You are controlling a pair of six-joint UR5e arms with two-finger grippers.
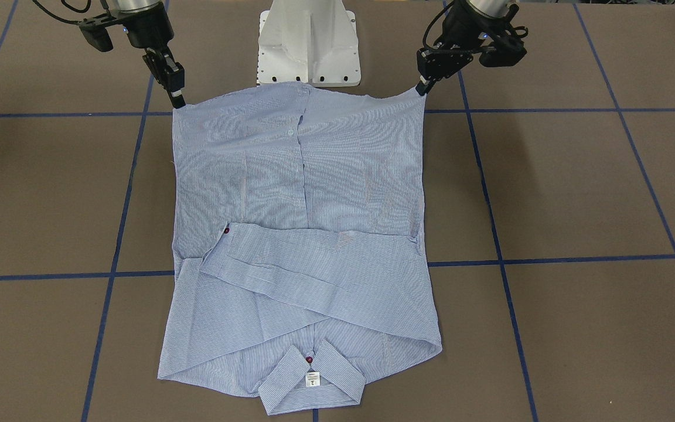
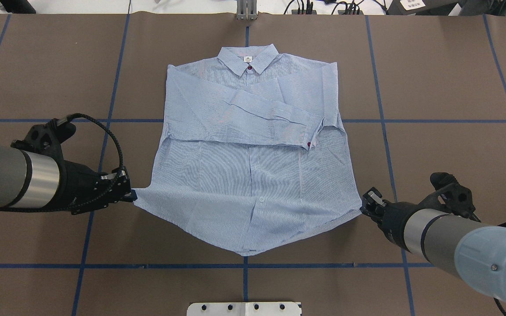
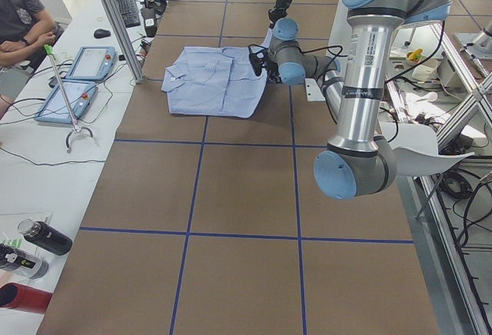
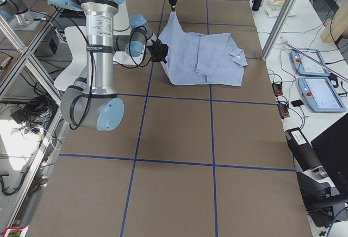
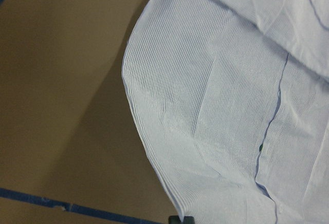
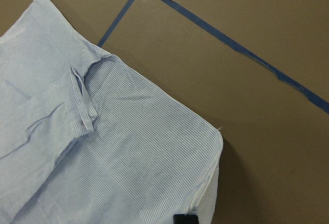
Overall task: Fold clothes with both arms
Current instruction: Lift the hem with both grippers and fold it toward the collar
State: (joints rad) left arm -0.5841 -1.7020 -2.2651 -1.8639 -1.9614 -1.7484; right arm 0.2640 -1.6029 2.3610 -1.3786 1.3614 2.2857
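Subject: one light blue-and-white striped shirt [image 2: 253, 175], lying front-up on the brown surface [image 2: 433, 87] about the centre line, collar [image 2: 247, 59] at the far edge from the robot and hem towards it. Both sleeves [image 2: 257, 114] are crossed over the chest, with one cuff [image 2: 310, 142] showing a dark red button on the right. The collar half lies flat; the near half is raised off the surface at its two corners. The left end effector [image 2: 131, 196] is pinched closed on the left hem corner; the right end effector [image 2: 364, 209] is likewise closed on the right hem corner. The front-facing view shows cloth drawn taut to each set of fingertips, and the two are roughly level with each other. Between the holds the hem sags in a curve, with its lowest point at the button placket. Assessment of handling: the cloth appears thin, light and wholly limp; it will take no shape of its own and will droop wherever it is unsupported, so weight is no concern, but slip and uneven tension are. The hem corners are judged the correct holding points for carrying the lower half up over the sleeves towards the collar. Both holds should travel together and stay well apart, or the middle will bunch. A hazard is noted: dragging cloth across the chest could disturb the crossed sleeves. The crease is likely to fall near the lower edge of the sleeves.
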